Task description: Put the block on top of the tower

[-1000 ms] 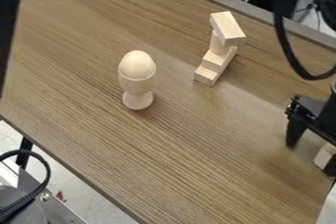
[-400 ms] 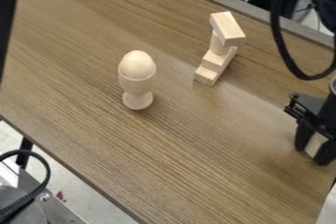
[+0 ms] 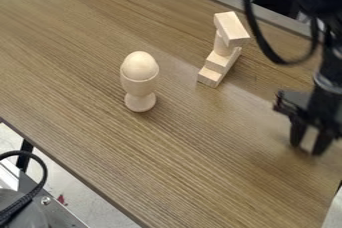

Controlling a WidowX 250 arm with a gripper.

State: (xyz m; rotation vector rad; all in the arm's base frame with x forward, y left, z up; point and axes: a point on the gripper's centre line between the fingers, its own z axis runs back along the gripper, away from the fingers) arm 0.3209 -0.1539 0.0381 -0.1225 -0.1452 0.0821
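One block [image 3: 309, 137], pinched in our gripper [image 3: 308, 148], hangs approx. 5 o'clock from the tower [image 3: 220, 62]; we prob. grip its sides so it can land flat on the top piece [image 3: 231, 28].

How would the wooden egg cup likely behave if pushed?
The egg cup would probably tip if pushed high, standing tall on a narrow foot. Its rounded egg might roll out. It looks wooden, so likely stiff.

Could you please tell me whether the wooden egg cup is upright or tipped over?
Upright: the egg cup stands with its round foot down on the table, and the wooden egg sits in its top.
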